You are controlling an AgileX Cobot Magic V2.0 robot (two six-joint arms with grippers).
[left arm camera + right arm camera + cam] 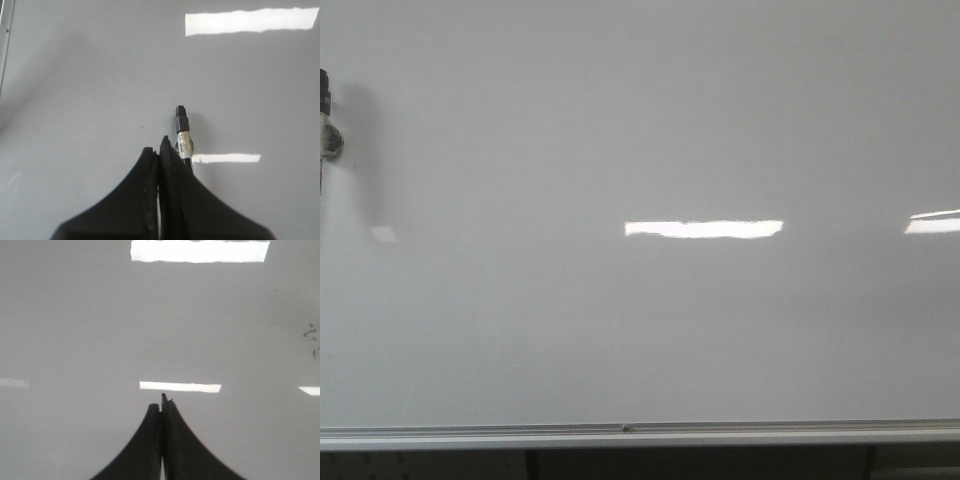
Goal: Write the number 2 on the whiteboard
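The whiteboard fills the front view, glossy and grey-white, with no number 2 in view on it. In the left wrist view my left gripper is shut, its jaws pressed together. A black marker with a silvery taped band shows upright beyond the closed fingers, with the board behind it. I cannot tell whether its tip touches. The same marker pokes in at the far left edge of the front view. My right gripper is shut on nothing, facing bare board.
A silver rail runs along the board's bottom edge. Bright rectangular light reflections lie on the surface. Faint dark smudges mark the board in the right wrist view. The board's metal frame edge shows in the left wrist view.
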